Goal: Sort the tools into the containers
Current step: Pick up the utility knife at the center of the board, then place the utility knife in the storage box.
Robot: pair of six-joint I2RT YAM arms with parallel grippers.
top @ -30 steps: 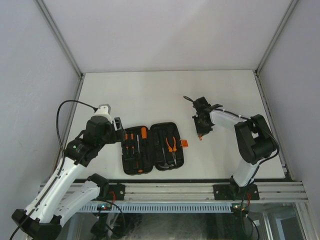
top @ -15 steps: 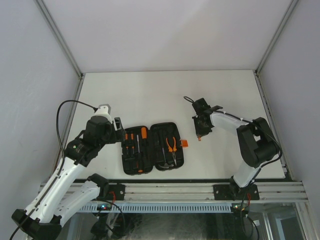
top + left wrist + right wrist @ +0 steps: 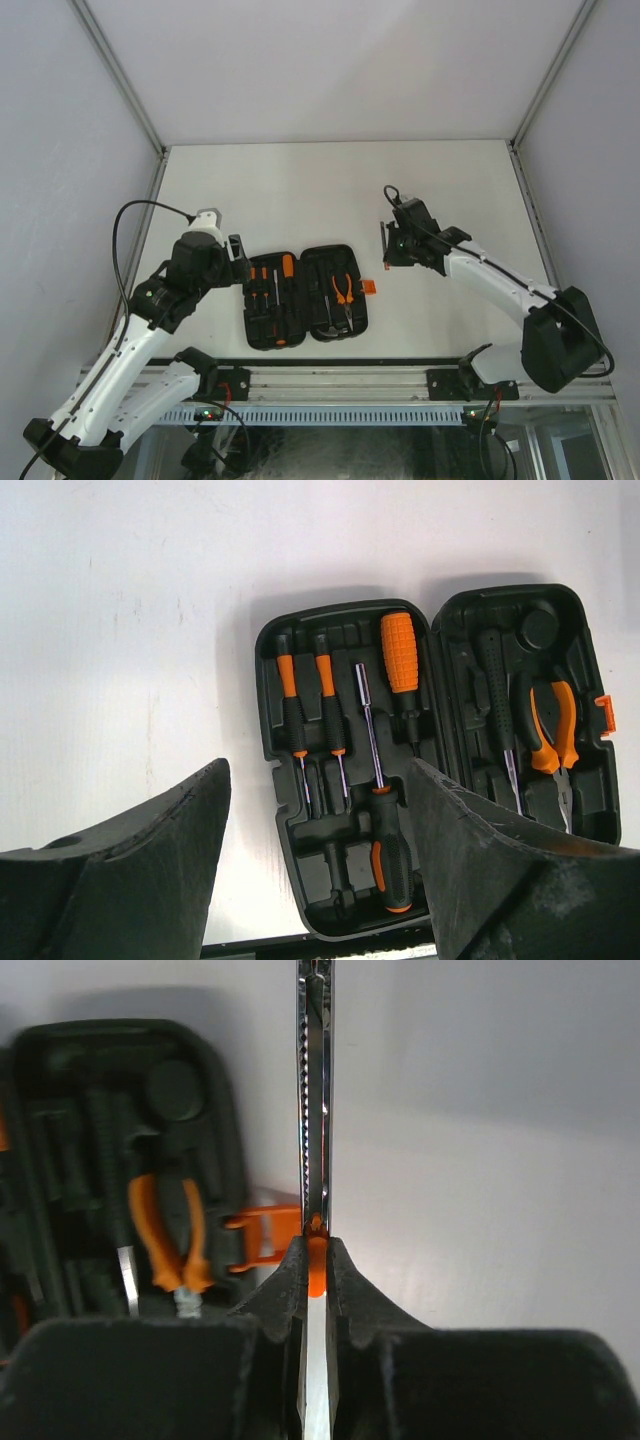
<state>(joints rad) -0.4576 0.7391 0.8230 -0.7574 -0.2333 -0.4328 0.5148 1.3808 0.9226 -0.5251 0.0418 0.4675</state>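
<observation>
Tool case [image 3: 304, 300] on the table [image 3: 300, 190] toward 6 o'clock, screwdrivers [image 3: 330, 705] in its 9 o'clock half, pliers [image 3: 548, 730] in the 3 o'clock half, slim tool [image 3: 316, 1090] at its 2 o'clock

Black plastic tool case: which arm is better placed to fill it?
Right arm: its jaws are shut on a slim steel, orange-tipped tool near the case's orange latch; the left arm's jaws hang open, empty.

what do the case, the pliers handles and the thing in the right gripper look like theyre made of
Tool case: matte black moulded plastic, judging by its dull surface and shaped slots.
Pliers: the orange handles look like plastic or rubbery sleeves; the tips look like grey metal.
Slim tool in the shut right gripper: bright polished steel, mirror-like with a notched edge, plus a small orange part, probably plastic.
</observation>
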